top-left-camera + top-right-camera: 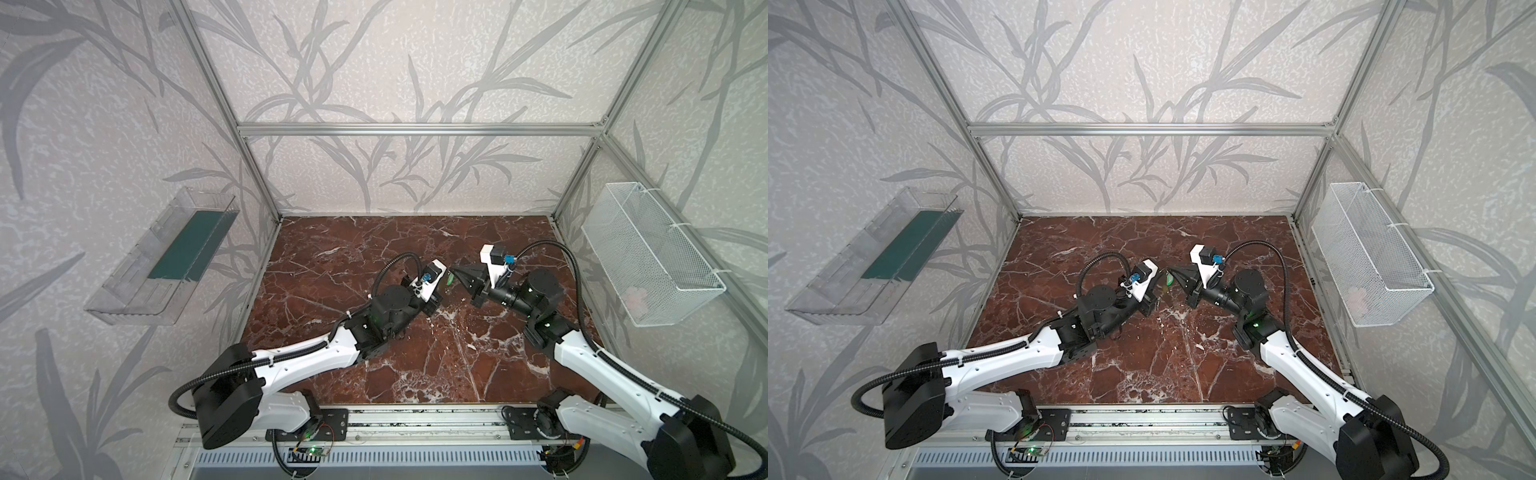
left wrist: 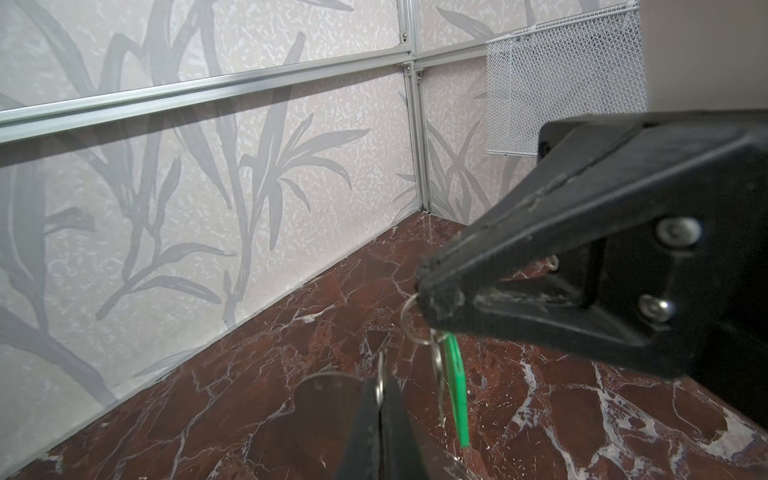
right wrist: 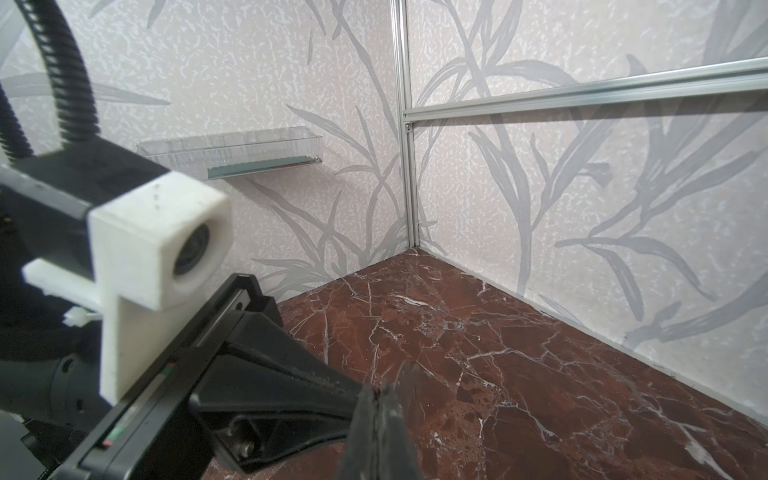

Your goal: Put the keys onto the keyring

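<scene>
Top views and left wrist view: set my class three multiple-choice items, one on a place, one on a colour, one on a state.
1. Where is the basket?
A on the table
B on the right wall
C on the left wall

2. What colour is the tag hanging below the right gripper?
A yellow
B red
C green

3. How do the right gripper's jaws stand?
A wide open
B shut on a metal ring
C shut on nothing

Key:
1 B, both top views show it hung on the right wall.
2 C, the left wrist view shows it green.
3 B, the ring sticks out from the closed tips.
</scene>
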Robot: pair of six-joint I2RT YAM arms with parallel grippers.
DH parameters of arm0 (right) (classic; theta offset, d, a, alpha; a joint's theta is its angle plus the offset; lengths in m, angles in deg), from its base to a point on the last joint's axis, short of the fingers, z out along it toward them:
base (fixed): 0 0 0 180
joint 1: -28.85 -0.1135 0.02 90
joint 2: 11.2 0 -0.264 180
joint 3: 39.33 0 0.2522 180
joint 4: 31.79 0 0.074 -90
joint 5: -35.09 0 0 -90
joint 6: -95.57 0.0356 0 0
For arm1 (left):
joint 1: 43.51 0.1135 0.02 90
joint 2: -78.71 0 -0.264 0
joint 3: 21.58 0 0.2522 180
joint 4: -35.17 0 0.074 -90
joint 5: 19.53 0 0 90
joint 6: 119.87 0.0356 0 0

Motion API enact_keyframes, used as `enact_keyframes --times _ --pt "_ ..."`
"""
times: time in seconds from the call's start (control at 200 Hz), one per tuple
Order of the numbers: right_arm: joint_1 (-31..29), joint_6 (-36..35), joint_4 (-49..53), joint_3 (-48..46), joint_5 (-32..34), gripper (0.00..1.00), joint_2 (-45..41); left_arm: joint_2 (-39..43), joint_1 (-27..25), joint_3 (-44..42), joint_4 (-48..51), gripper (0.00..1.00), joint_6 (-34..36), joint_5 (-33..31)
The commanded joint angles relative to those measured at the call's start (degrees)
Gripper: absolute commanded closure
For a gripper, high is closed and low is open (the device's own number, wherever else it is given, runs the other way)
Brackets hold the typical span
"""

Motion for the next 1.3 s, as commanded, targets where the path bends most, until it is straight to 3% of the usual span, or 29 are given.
enact_keyframes --times 0.0,0.23,0.48,1.295 --pt "0.7 0.6 -1.4 1.6 -3.9 1.00 1.9 3.6 0.6 0.0 1.9 1.00 2.8 2.0" --pt "2.1 1.8 -3.0 2.0 -6.1 1.00 4.0 5.7 1.0 -0.2 5.3 1.00 3.1 2.7" --pt "2.1 3.4 -4.0 2.2 -7.6 1.00 3.3 2.9 1.1 1.6 6.1 1.00 2.2 1.5" --pt "2.1 2.8 -2.3 2.5 -9.0 1.00 3.2 2.1 1.1 1.0 2.2 1.00 1.1 3.8"
